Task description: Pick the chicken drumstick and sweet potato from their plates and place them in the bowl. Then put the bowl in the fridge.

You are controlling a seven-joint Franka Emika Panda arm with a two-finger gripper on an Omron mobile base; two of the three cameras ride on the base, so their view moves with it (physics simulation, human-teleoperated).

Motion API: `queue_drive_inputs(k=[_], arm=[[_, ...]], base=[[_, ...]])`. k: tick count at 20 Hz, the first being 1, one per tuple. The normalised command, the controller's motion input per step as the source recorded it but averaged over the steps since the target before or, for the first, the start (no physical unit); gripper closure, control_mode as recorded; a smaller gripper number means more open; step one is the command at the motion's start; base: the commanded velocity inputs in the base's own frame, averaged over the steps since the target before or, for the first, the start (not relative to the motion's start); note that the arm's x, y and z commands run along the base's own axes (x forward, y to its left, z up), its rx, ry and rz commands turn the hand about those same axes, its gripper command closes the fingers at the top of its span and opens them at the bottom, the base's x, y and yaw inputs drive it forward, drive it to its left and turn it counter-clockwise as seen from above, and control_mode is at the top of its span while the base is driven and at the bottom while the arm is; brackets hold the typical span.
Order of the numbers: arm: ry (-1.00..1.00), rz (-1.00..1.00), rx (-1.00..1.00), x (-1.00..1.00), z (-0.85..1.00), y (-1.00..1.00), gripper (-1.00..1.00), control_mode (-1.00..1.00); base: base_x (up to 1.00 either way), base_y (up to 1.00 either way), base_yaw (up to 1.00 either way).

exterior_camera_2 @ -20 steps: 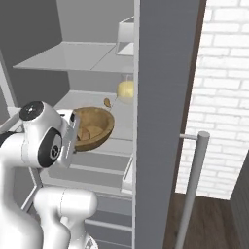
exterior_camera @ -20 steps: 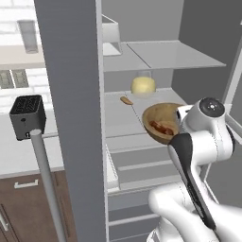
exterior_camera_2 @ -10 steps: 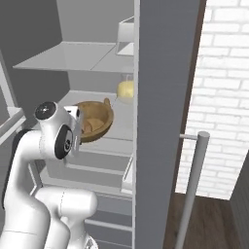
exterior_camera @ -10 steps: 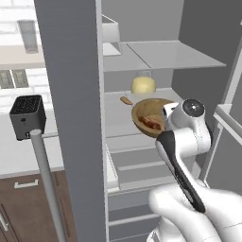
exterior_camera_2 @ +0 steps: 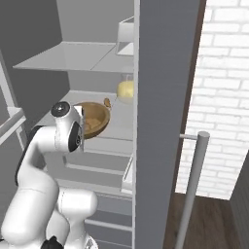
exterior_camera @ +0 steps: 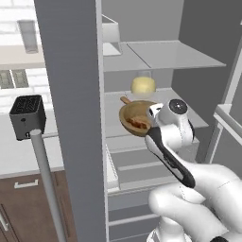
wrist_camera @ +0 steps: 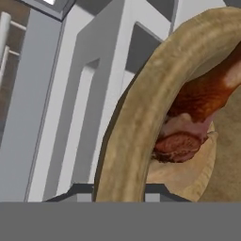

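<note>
One wooden bowl (exterior_camera: 134, 119) is in play, held over the middle shelf (exterior_camera: 194, 119) of the open fridge (exterior_camera_2: 87, 58). It is round, light brown, thick-walled and deep, and it sits tilted. The pincer (wrist_camera: 120, 194) is closed on the bowl's rim: in the hand view its two dark tips stand on either side of the thick wall at the bottom.

Inside the bowl lies one chicken drumstick (wrist_camera: 197, 113), reddish-brown and glossy, with a darker, rounder lump at its lower end resting against the inner wall. In the left base view it shows as a reddish streak on the bowl's floor. Whether a sweet potato also lies in there cannot be told.

Two glass shelves are visible in the fridge, one above the bowl and one beneath it. On the lower one, behind the bowl, stands one pale yellow rounded item (exterior_camera_2: 125, 89), and beside it a small brown thing (exterior_camera_2: 106, 102) too small to identify. One clear box (exterior_camera: 110, 34) sits up on the top shelf.

One black toaster (exterior_camera: 28, 116) stands on the desk (exterior_camera: 19, 151) left of the fridge.
</note>
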Motion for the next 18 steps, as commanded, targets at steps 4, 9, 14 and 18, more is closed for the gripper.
queue_drive_inputs(k=[4,9,14,18], arm=[[0.05,0.09,0.0,0.6,-0.13,0.35,1.0,-1.0],[0.0,0.02,0.0,0.59,-0.13,0.21,1.0,-1.0],[-0.01,0.0,0.0,0.54,-0.21,0.15,1.0,-1.0],[0.0,0.0,0.0,0.49,-0.17,0.15,1.0,-1.0]], base=[[0.0,0.0,0.0],[0.0,0.0,0.0],[0.0,0.0,0.0],[0.0,0.0,0.0]])
